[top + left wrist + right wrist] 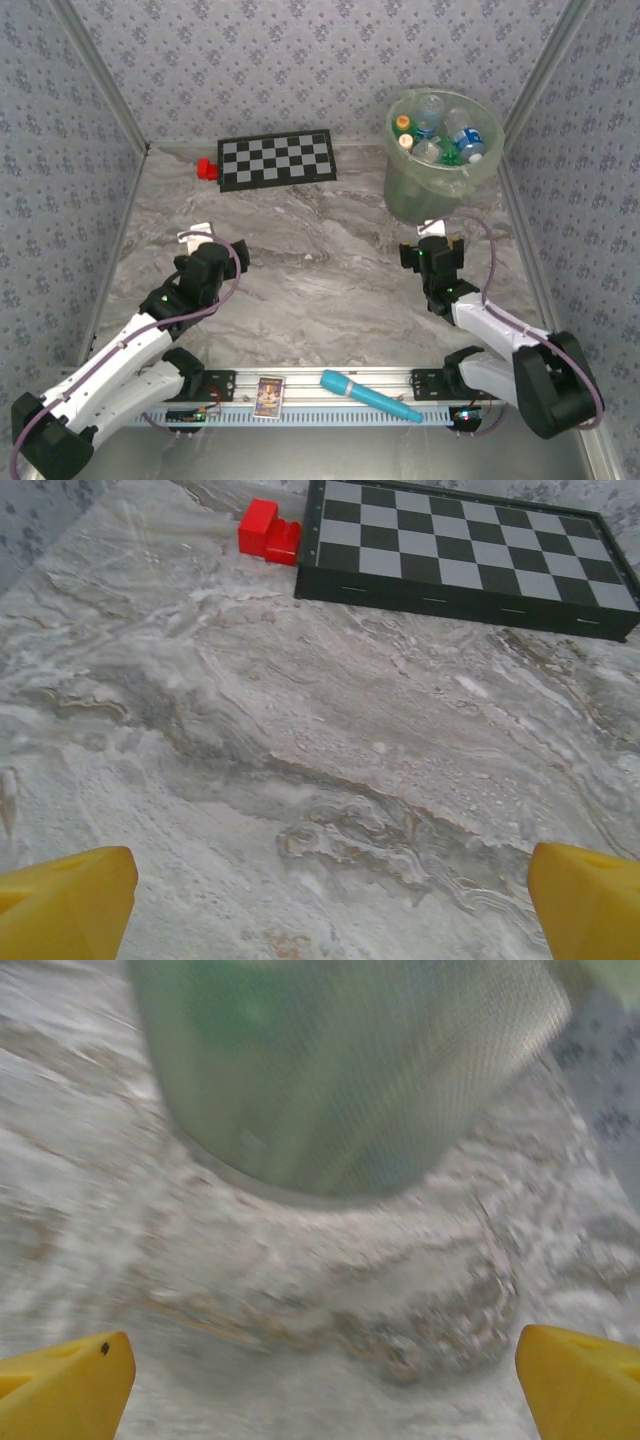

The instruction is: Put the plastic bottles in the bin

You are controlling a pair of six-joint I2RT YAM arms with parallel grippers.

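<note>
Both hands spread wide, holding nothing. Left hand (198, 238) over the bench (330, 280) on the left. Right hand (436, 232) just near of the bin (418, 200), far right. Plastic bottles (442, 132) inside bin.

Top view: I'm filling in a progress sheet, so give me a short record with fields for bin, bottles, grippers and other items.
bin: upright at the far right of the table
bottles: all those seen lie inside the bin
left gripper: open, empty, over bare table
right gripper: open, empty, facing the bin's wall, apart from it
other items: chessboard and red block at the far edge, turquoise tube at the near edge
</note>
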